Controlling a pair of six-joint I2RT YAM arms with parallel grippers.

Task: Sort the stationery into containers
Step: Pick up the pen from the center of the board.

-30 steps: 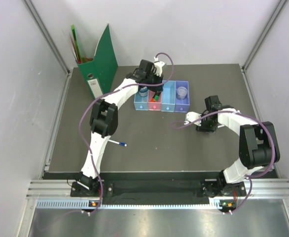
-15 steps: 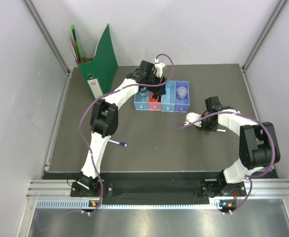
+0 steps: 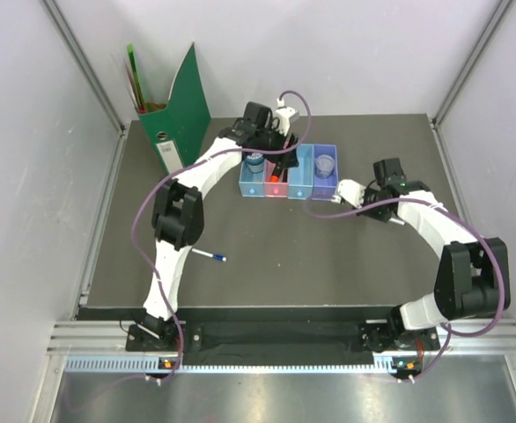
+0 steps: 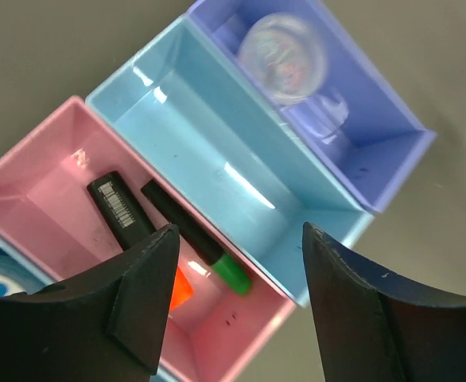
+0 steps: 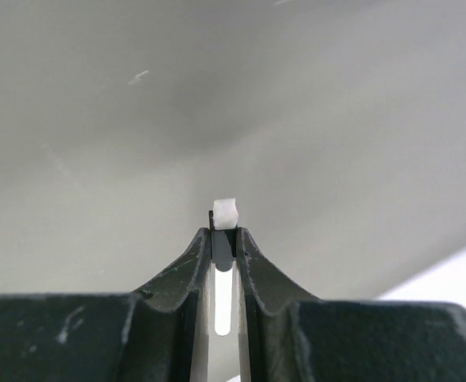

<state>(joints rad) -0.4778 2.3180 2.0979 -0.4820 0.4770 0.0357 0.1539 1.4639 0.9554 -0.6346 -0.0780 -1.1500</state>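
Sorting is well under way.
- Pink tray [image 4: 50,179]: holds the orange-and-black highlighter [image 4: 126,211] and the green-capped black marker [image 4: 189,231], lying side by side.
- Purple tray [image 4: 392,131]: holds a clear disc [image 4: 285,49].
- Blue tray [image 3: 251,188]: holds a bluish disc [image 3: 255,161], partly hidden by the arm.
- Light-blue tray [image 4: 217,151]: bare inside.
- Left to do: the white pen [image 3: 209,256] with a blue cap lies on the desk [image 3: 328,256], well apart from the trays.

Left hand [image 4: 239,239]: hovers over the pink tray. The fingers are spread wide with nothing between them. I judge the marker is just released.

Right hand [image 5: 223,239]: pinched tight on a thin item. Only a small white piece [image 5: 224,213] sticks out past the fingertips (what it is I cannot tell). It sits right of the tray row, near the purple end, so I take this item to be on its way in.

Against a second ago:
- The left hand was clamped low in the pink tray. It now stands open and a little higher.
- The right hand was open and further down the desk. It has since closed and swung up toward the purple tray, its elbow shifting right.
- The pen has not moved.
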